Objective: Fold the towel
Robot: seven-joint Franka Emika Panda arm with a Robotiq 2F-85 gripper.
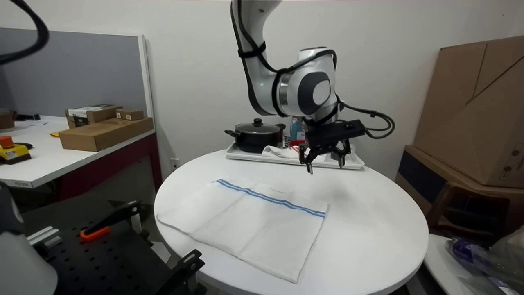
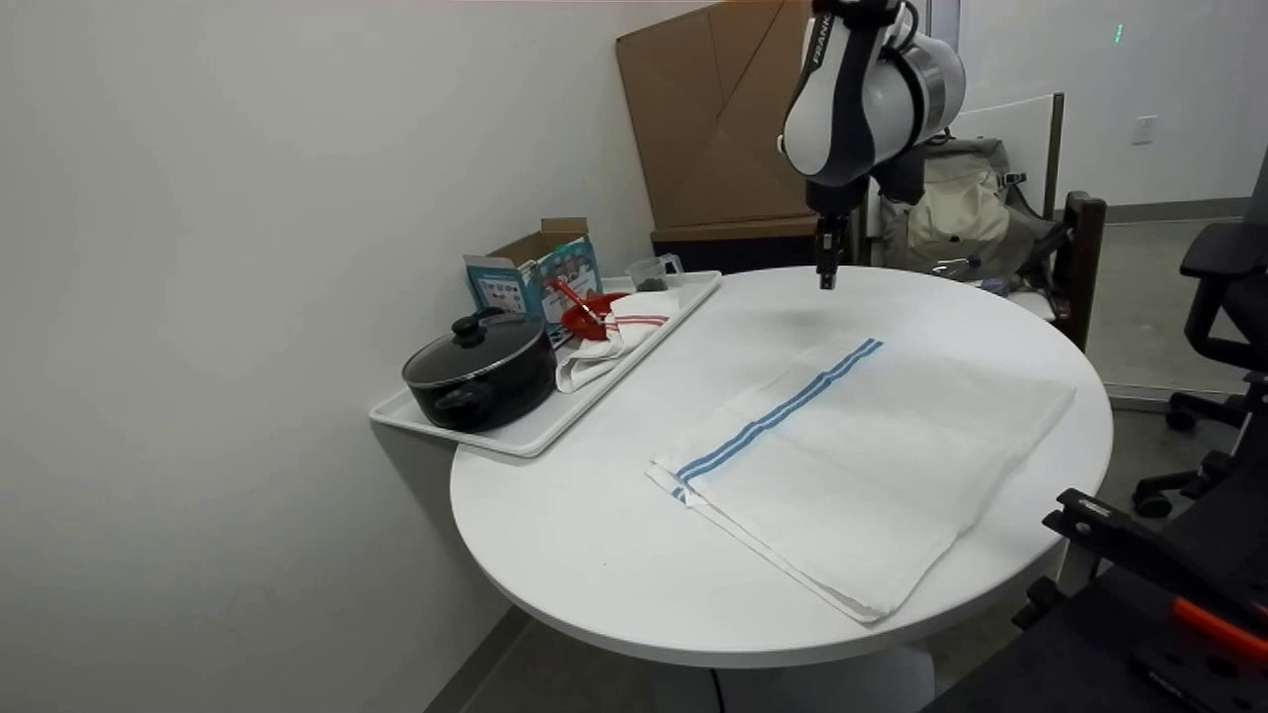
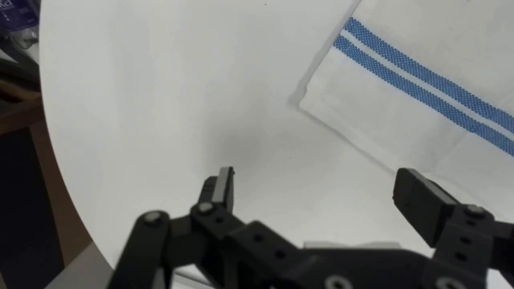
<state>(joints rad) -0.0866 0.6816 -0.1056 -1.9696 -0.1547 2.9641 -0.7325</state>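
End effector [image 3: 316, 173], jaws wide apart, above table [image 3: 140, 120] near blue-striped towel [image 1: 254, 227].

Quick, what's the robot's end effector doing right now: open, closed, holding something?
End effector: open and holding nothing, above the table, clear of the towel.

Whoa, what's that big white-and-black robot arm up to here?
The white-and-black robot arm is meant to fold the thin white cloth towel with two blue stripes, but isn't touching it right now. Its black two-fingered gripper hangs open, holding nothing, above the round white table, beyond the towel's striped edge. The towel lies flat and looks doubled over: another layer peeks out at one corner.
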